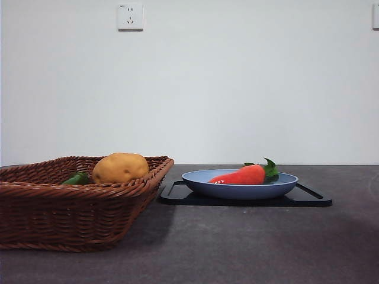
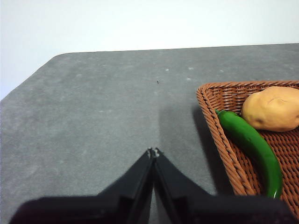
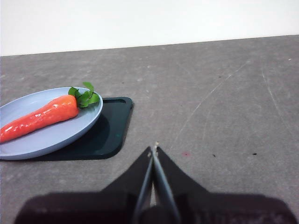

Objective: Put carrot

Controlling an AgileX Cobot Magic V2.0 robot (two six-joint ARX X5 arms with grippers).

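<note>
The carrot [image 1: 243, 175] lies lengthwise on the blue plate [image 1: 237, 190], leaves pointing away from the basket [image 1: 77, 207]. Both the left gripper [image 2: 153, 152] and right gripper [image 3: 153, 150] hover above bare table, jaws pressed together.

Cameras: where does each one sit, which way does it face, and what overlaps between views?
Front view: low at table height, looking level at the basket and the carrot on the plate; no arm shows.
Left wrist view: on the left arm, shut left gripper, basket beside it.
Right wrist view: on the right arm, shut right gripper, carrot ahead.
Front shares the basket with left, the carrot with right.
</note>
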